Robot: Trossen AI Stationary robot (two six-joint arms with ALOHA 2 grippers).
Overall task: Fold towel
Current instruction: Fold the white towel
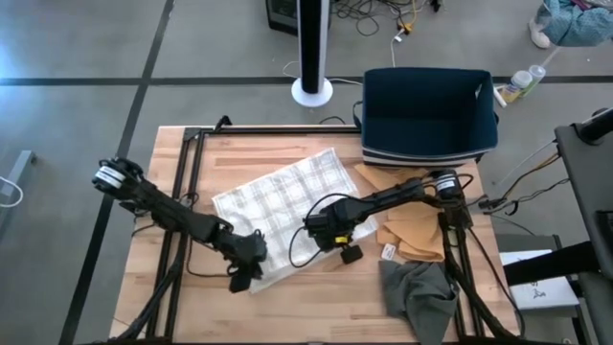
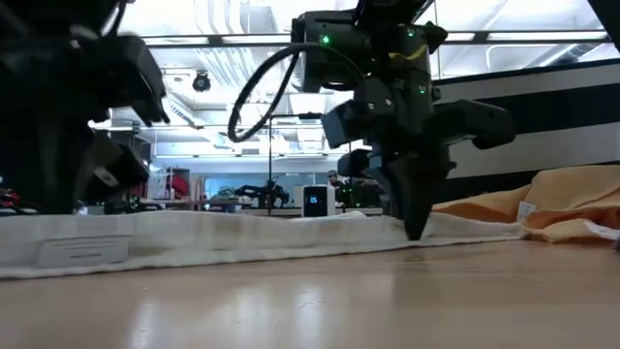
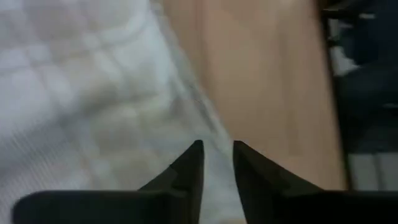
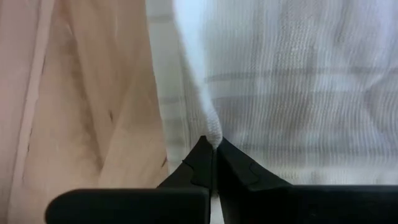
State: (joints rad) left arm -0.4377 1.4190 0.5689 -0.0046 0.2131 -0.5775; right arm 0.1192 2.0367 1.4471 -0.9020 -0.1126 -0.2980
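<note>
While blurred: left pincer (image 3: pixel 217 155) over towel (image 3: pixel 81 93)

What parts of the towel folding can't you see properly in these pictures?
- Left gripper, high view: the arm's own body covers its fingertips on the checked towel.
- Left wrist view: blurred, so whether the fingers touch cloth is unclear.
- Low view: the towel's far side is hidden behind its near edge.
- Tan cloths, high view: partly under the right arm.

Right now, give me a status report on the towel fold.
Right pincer shut on checked towel edge. Left pincer slightly open over towel's near corner. Tan cloths beside, not blocking.
</note>
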